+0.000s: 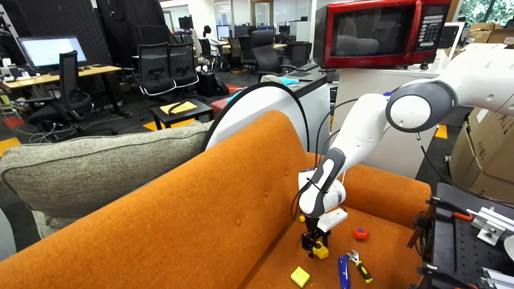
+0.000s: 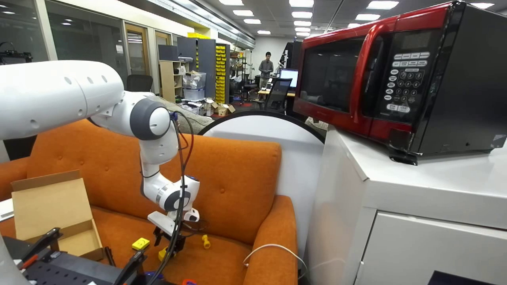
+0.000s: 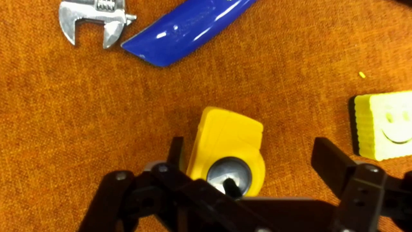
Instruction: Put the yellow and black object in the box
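The yellow and black object (image 3: 230, 132) is a rounded yellow piece with a dark, shiny round patch on top. It lies on the orange sofa seat; it also shows in both exterior views, partly hidden by the gripper (image 1: 320, 251) (image 2: 162, 253). My gripper (image 3: 251, 153) is open and low over it, pointing down. The object is between the fingers, nearer the left finger in the wrist view, with a wide gap to the right finger. The gripper also shows in both exterior views (image 1: 318, 245) (image 2: 168, 243). The open cardboard box (image 2: 81, 233) stands on the sofa in an exterior view.
A yellow square smiley block (image 3: 386, 125), a blue stick (image 3: 186, 32) and an adjustable wrench (image 3: 93, 16) lie nearby. A red object (image 1: 361, 233) and a small yellow piece (image 2: 206, 241) are also on the seat. The sofa backrest (image 1: 225, 192) rises beside the arm. A black workbench (image 1: 461, 233) borders the seat.
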`<state>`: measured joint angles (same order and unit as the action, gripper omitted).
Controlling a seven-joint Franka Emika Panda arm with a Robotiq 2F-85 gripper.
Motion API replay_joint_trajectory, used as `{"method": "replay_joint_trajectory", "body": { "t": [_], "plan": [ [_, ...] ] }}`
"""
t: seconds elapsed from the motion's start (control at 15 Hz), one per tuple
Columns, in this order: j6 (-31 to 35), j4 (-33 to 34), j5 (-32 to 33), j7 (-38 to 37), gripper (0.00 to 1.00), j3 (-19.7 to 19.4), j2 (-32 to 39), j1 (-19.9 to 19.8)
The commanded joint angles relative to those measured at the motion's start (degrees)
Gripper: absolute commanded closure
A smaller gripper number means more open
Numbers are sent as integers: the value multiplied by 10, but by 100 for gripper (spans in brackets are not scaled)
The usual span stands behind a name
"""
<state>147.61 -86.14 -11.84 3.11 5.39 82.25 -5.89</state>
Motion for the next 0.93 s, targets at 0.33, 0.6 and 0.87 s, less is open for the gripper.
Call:
{"method": "replay_joint_trajectory", "body": {
  "t": [0.33, 0.6, 0.87],
  "plan": [
    [40, 10, 2, -70, 0, -22, 13, 20],
    [40, 9, 2, -75, 27, -23, 13, 14],
    [41, 6, 2, -71, 54, -21, 10, 12]
  ]
}}
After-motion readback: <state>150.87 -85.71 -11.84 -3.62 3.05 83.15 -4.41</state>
